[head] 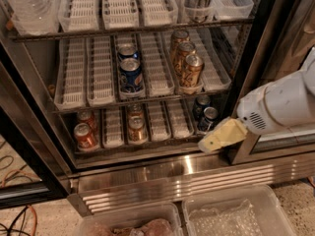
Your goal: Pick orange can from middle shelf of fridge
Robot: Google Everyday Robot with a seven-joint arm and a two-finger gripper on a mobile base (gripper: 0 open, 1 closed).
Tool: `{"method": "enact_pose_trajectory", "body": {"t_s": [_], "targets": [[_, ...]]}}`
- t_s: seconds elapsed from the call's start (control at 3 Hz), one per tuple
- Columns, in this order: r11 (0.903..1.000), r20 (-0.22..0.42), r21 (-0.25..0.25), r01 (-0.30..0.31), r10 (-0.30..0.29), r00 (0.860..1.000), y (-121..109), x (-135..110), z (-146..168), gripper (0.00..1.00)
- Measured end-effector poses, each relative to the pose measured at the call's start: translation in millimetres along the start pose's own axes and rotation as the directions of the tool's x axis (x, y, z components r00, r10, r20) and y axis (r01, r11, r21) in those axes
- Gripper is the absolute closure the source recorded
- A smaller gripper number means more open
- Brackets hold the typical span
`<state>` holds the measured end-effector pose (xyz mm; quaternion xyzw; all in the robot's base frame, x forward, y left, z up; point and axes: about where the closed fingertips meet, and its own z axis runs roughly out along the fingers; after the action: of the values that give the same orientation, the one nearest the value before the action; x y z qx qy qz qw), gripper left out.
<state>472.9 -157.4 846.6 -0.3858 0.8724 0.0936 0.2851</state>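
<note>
The fridge (187, 181) is viewed from above. On the middle shelf (74, 77), a blue can (130, 75) is set in a centre lane. The orange can (192, 69) is placed nearest of 3 alike, right of centre. The tool (221, 134) is held lower right, well apart from it. Tool grip state can't be told.

Speckled floor (42, 226) bears the fridge (187, 181); clear bins (268, 208) nearest; cables (15, 219) near-left; gripper (221, 135) hovers at the fridge's lower right.
</note>
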Motion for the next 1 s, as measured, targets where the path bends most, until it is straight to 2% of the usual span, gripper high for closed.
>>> {"method": "enact_pose_trajectory", "body": {"t_s": [0.33,0.67,1.0], "targets": [[0.9995,0.021,0.027,-0.019,0.019,1.0,0.2,4.3,15.2,0.0],[0.9994,0.023,0.028,-0.019,0.019,1.0,-0.2,3.7,14.6,0.0],[0.9939,0.098,0.065,-0.089,0.082,0.992,-10.7,-1.7,14.5,0.0]]}}
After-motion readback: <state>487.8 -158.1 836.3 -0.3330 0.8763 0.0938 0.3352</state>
